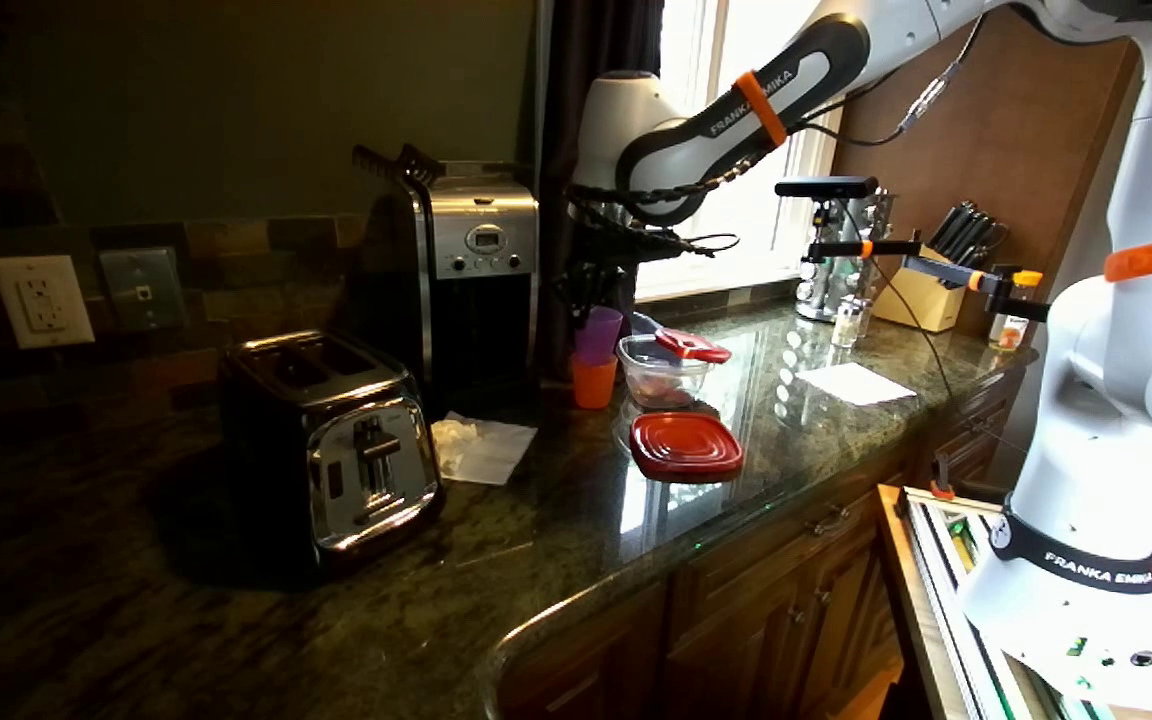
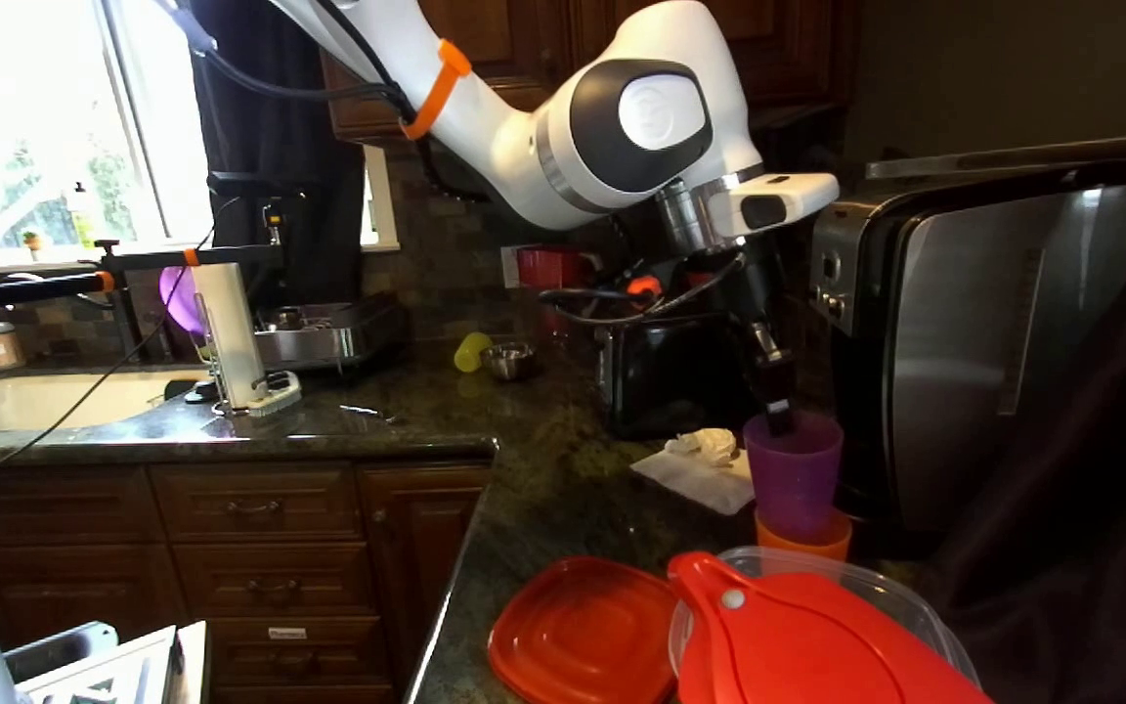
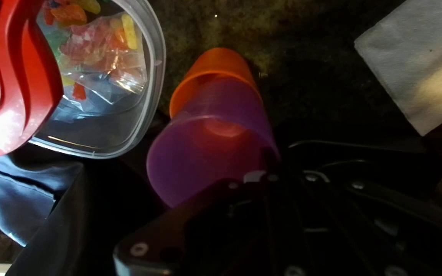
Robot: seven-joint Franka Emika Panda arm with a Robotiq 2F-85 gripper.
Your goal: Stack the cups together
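Observation:
A purple cup (image 2: 794,474) and an orange cup (image 2: 807,538) show in both exterior views. The orange cup (image 1: 593,382) stands upright on the counter by the coffee maker. The purple cup (image 1: 598,335) leans slightly, its lower end in the orange cup's mouth. My gripper (image 2: 778,418) points down at the purple cup's rim. In the wrist view the gripper (image 3: 280,163) is shut on the purple cup's wall (image 3: 205,161), one finger inside and one outside. The orange cup (image 3: 221,61) shows behind it there. The fingertips are dark. No red tumbler is in view.
A clear container (image 3: 155,69) of candy with a red lid (image 2: 817,636) stands beside the cups. A flat red dish (image 1: 686,445) lies nearby. The coffee maker (image 1: 484,235), toaster (image 1: 371,475) and a paper napkin (image 2: 700,479) are close. A dark curtain (image 2: 1061,557) hangs alongside.

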